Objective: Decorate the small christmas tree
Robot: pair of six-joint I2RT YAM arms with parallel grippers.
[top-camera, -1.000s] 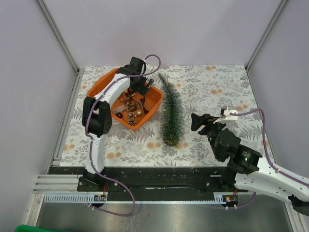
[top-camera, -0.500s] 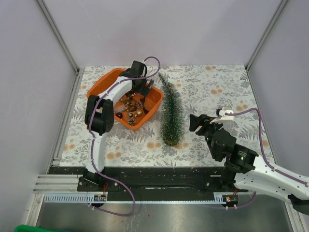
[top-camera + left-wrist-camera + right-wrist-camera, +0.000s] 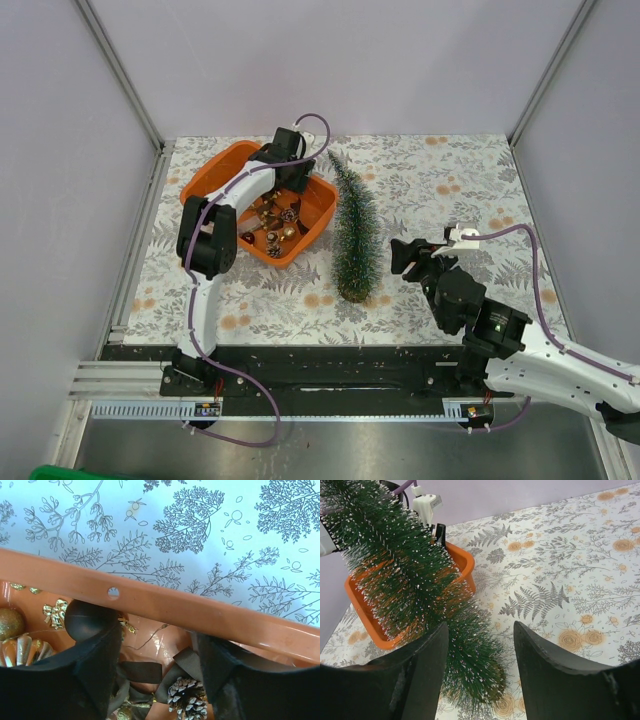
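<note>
Lying flat under everything is a white table cloth with leaf and flower prints, and both robot arms reach over it. The right arm has slid a little closer to the tree in the last second. The left arm has moved a bit toward the far side of the tray. I think the right one is getting ready to grab the tree, while the left one picks a decoration. The small christmas tree is a thin green cone of prickly needles with white tips. It lies on its side in the middle of the cloth, point facing away from the arms, round bottom facing them. Nothing hangs on it yet. Just left of it sits the orange plastic tray. The right gripper is near the tree's lower part, jaws wide apart and holding nothing. The left gripper hangs over the tray's rim, jaws apart too and empty. Under it lie a dark round ball, a small brown pinecone and a tiny shiny gold bow.
</note>
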